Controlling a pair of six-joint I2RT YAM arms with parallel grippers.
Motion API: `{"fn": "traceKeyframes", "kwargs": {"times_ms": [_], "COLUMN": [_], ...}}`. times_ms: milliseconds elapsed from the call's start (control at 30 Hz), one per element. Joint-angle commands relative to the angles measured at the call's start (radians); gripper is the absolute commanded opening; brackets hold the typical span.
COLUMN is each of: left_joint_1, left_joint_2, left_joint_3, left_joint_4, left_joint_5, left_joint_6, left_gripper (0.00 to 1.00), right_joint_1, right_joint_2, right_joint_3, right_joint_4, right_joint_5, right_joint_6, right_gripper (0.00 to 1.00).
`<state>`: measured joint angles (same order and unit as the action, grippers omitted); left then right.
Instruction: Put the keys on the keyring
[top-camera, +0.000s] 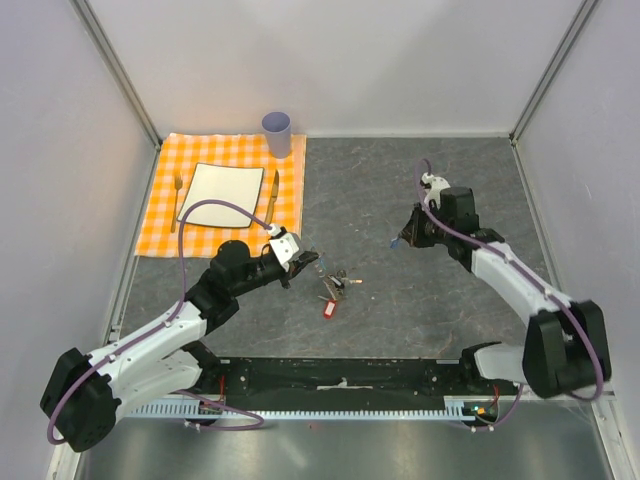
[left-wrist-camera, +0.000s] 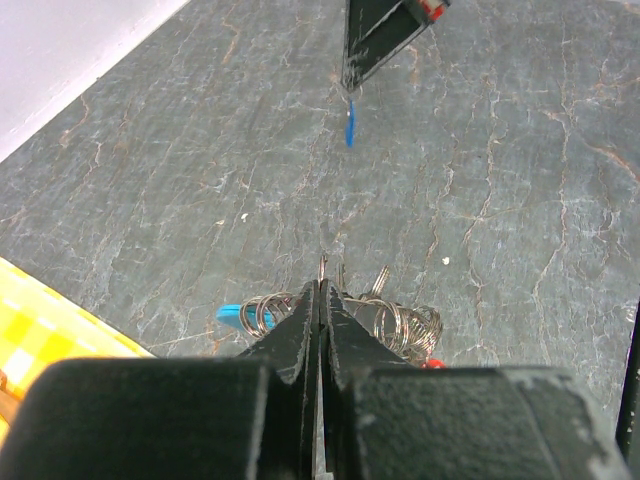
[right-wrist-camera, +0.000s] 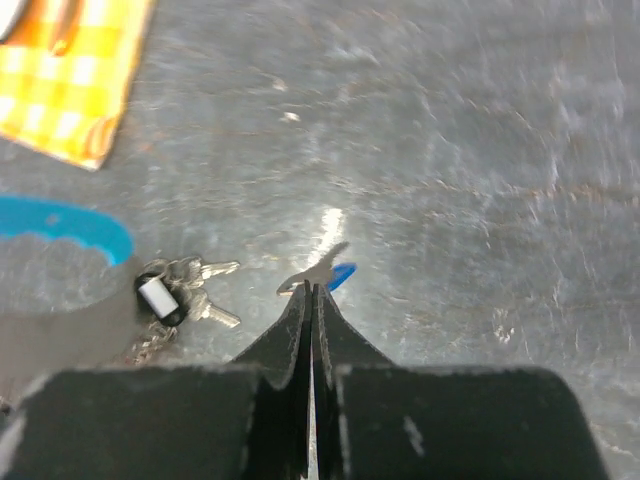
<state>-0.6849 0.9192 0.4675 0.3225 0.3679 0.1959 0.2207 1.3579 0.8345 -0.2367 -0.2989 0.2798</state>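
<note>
Keys half-sorted: I had the jaws of the right gripper (right-wrist-camera: 312, 292) pinched shut on a blue-tagged key (right-wrist-camera: 340, 273), raised above the worktop (top-camera: 430, 190), tag hanging downward, long axis near upright. Light, stiff and slippery, it seemed best gripped by its flat head. The left gripper (left-wrist-camera: 322, 288) was clamped on the thin wire of the keyring (left-wrist-camera: 405, 322) mid-worktop, its limp chain lying among the other keys (top-camera: 333, 290).

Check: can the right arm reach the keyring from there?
Probably yes: only bare tabletop lies between the right gripper, shut on a blue-tagged key, and the keyring in the left gripper.
</note>
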Motion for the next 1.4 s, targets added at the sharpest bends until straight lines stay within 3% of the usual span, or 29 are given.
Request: {"fn": "traceKeyframes", "kwargs": {"times_ms": [0, 267, 567, 967, 1367], "left_joint_1": [0.002, 0.002, 0.002, 0.001, 0.002], "left_joint_2": [-0.008, -0.005, 0.053, 0.102, 0.194], "left_joint_3": [0.019, 0.048, 0.108, 0.148, 0.14], "left_joint_4": [0.029, 0.01, 0.007, -0.003, 0.023], "left_joint_5": [0.019, 0.028, 0.129, 0.301, 0.48], "left_joint_6": [0.03, 0.046, 0.043, 0.08, 0.163], "left_gripper": [0.02, 0.02, 0.02, 0.02, 0.02], "right_joint_1": [0.074, 0.169, 0.192, 0.259, 0.361], "right_joint_2": [-0.204, -0.482, -0.519, -0.467, -0.411], "right_joint_3": [-0.122, -0.373, -0.431, -0.359, -0.273], "right_joint_4": [0.247, 0.685, 0.939, 0.852, 0.564], "right_joint_5": [-0.057, -0.187, -0.443, -0.602, -0.527], "right_joint_6": [-0.168, -0.249, -0.148, -0.178, -0.384], "right_gripper": [0.0, 0.0, 0.01, 0.0, 0.0]}}
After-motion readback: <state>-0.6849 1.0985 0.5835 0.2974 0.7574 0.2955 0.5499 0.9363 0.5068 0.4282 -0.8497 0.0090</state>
